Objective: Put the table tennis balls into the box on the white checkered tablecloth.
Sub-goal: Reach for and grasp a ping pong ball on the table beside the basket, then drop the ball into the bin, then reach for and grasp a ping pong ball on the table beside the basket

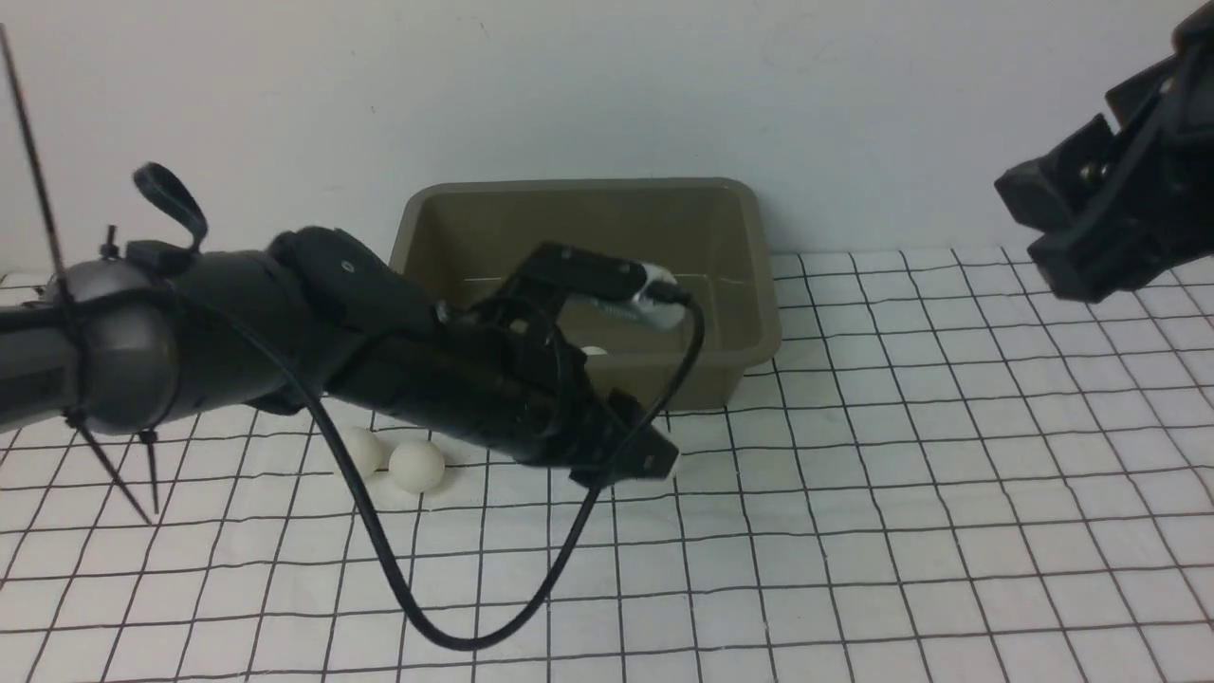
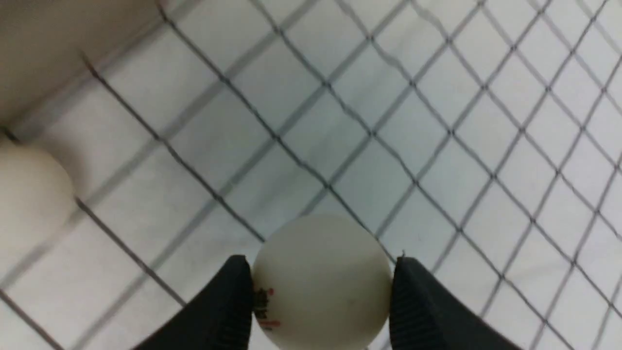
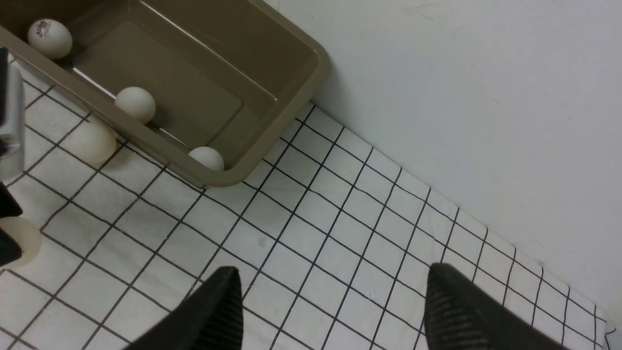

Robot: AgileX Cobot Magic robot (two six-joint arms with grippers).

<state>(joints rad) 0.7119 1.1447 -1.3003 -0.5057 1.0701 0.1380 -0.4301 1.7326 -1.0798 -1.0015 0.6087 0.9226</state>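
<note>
A small white plastic table tennis ball with a little printed mark is being squeezed between the two black fingers of the left end effector, low over the white checkered tablecloth. The olive-grey plastic box with rounded corners is sitting just past this end effector, toward the wall, with its long side running left to right. So the ball probably needs lifting up and forward over the near side of the box. The left arm is much nearer to it. The right end effector is being kept wide open and empty, high up and well apart. Three balls are lying in the box, and three more balls are lying on the cloth.
</note>
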